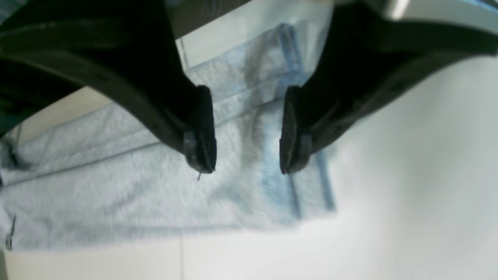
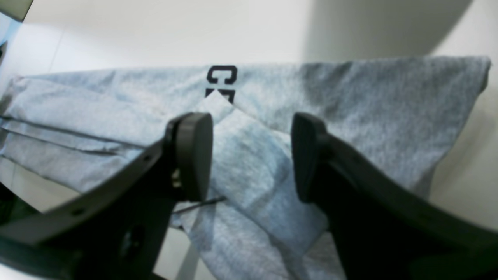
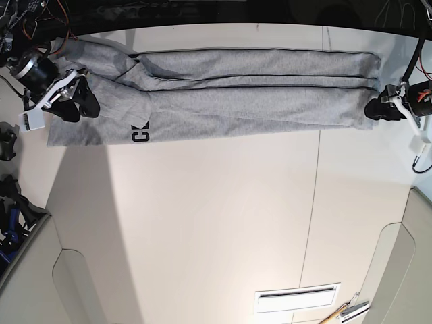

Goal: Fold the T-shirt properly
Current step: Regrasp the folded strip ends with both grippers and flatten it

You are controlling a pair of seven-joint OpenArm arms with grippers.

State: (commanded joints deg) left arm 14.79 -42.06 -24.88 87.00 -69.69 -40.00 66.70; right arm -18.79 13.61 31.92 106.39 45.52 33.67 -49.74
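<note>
The T-shirt (image 3: 256, 101) lies on the pale table (image 3: 202, 223) as a long, low strip, and its black lettering (image 3: 140, 132) is a handy mark to go by. In the base view most of the strip runs to the right of the lettering, with a shorter, more rumpled stretch to its left. Only part of the print shows, as a layer of grey cloth overlaps it. To the right of the lettering the cloth is flatter, laid in lengthwise bands with long creases between them. Above and to the left of it, the fabric bunches into slanting folds, and a flatter layer spreads along the lower edge.

The right gripper (image 3: 77, 104) is above and to the left of the lettering in the base view, reaching in over the bunched end. Its fingers stand apart, with loose folds showing between them in the right wrist view. The left gripper (image 3: 371, 110) is well to the right of the lettering, reaching in from the side over the strip's other end. Its fingers are also apart, with grey cloth visible between them in the left wrist view; whether either gripper touches the cloth, I cannot tell
</note>
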